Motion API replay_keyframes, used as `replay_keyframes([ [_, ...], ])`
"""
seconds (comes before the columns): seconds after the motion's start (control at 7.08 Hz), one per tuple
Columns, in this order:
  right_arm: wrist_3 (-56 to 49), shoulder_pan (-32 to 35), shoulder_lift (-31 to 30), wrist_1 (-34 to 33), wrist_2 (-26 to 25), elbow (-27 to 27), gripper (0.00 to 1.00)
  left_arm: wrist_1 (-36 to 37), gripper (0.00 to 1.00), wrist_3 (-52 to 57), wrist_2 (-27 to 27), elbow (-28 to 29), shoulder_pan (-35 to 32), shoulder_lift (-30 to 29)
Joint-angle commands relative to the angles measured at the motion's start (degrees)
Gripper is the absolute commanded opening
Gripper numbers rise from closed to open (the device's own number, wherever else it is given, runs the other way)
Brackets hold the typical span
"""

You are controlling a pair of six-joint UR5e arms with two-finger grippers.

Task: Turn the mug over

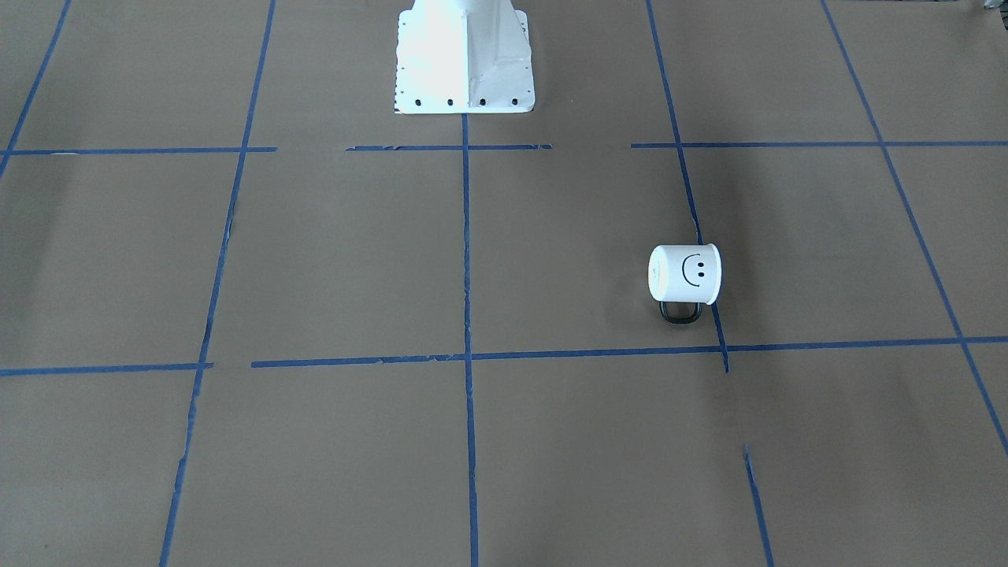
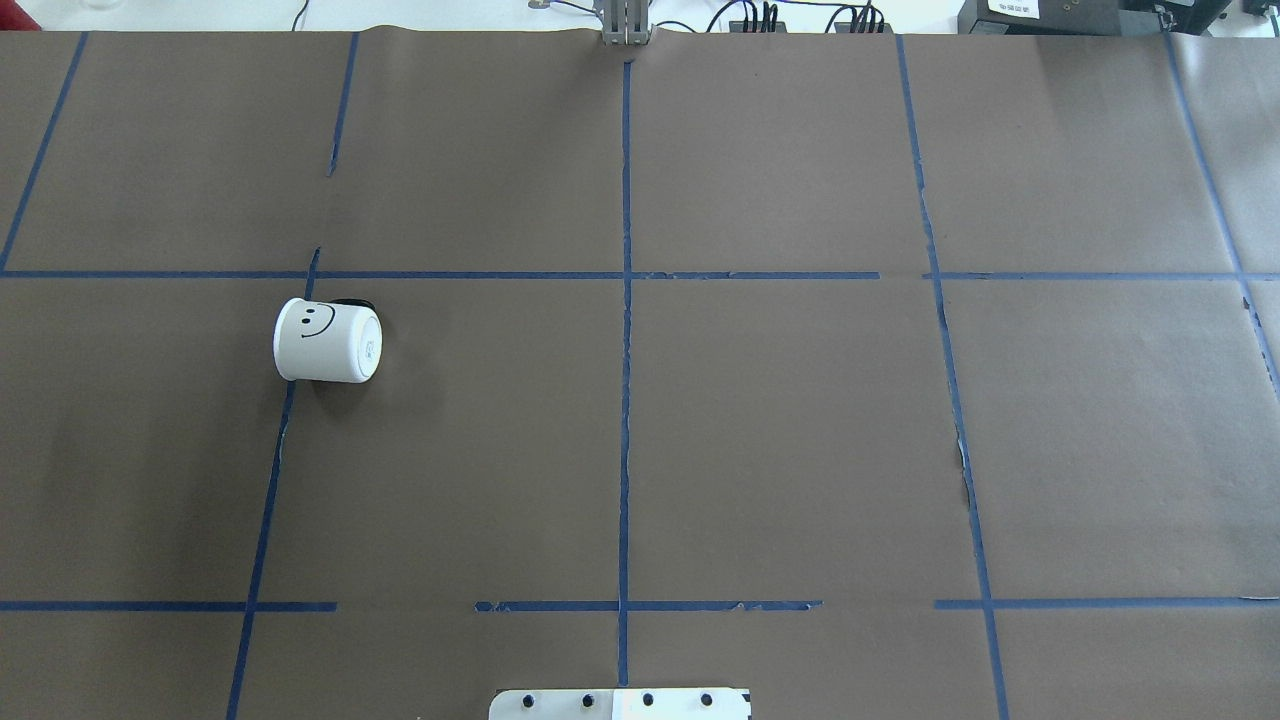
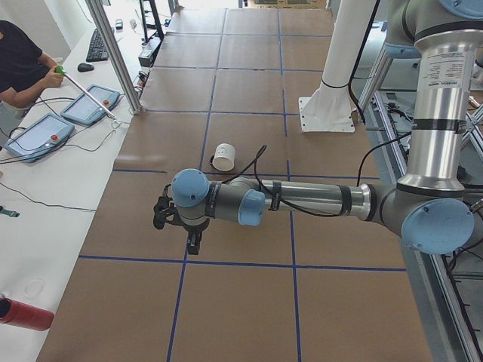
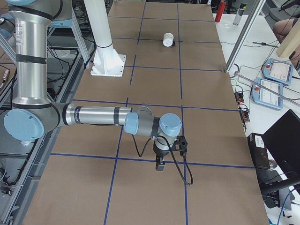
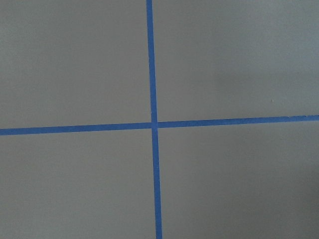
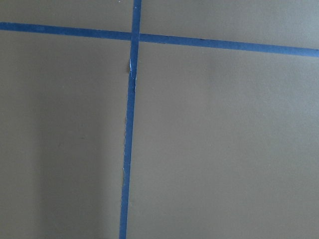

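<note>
The white mug (image 1: 685, 274) with a black smiley face lies on its side on the brown paper table, on the robot's left half. Its dark handle (image 1: 681, 312) points away from the robot and its flat bottom faces the table's middle. It also shows in the overhead view (image 2: 328, 341), the left side view (image 3: 223, 157) and the right side view (image 4: 168, 39). My left gripper (image 3: 194, 245) hangs over the table, well short of the mug. My right gripper (image 4: 160, 165) hangs far from the mug. I cannot tell whether either gripper is open or shut.
The white robot pedestal (image 1: 465, 55) stands at the table's robot-side edge. Blue tape lines (image 2: 625, 330) cross the paper. Teach pendants (image 3: 38, 136) and a red bottle (image 3: 23, 313) lie on the white side bench, where a person sits.
</note>
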Motion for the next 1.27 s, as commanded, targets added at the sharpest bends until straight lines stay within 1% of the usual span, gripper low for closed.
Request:
replay_keyframes([
  [0.0,0.0,0.0,0.0,0.0,0.0,0.01,1.0,-17.49,1.0,-22.96,0.01,0.04,8.78,0.0],
  [0.14,0.0,0.0,0.0,0.0,0.0,0.01,1.0,-26.02,1.0,-31.69,-0.07,0.13,11.44,0.0],
  [0.28,0.0,0.0,0.0,0.0,0.0,-0.07,1.0,-34.38,1.0,-39.78,-0.07,1.0,15.73,-0.08],
  [0.57,0.0,0.0,0.0,0.0,0.0,0.01,1.0,-57.89,1.0,-59.71,1.67,6.43,20.5,-0.96],
  [0.71,0.0,0.0,0.0,0.0,0.0,-0.07,1.0,-67.41,1.0,-66.43,6.21,8.81,23.04,-0.96],
  [0.85,0.0,0.0,0.0,0.0,0.0,0.01,1.0,-72.21,1.0,-72.24,9.39,10.4,26.2,-2.01],
  [0.99,0.0,0.0,0.0,0.0,0.0,0.01,1.0,-73.73,1.0,-81.78,16.12,10.68,30.32,-3.76],
  [1.13,0.0,0.0,0.0,0.0,0.0,0.01,1.0,-80.88,1.0,-94.4,24.63,11.2,35.15,-4.3],
])
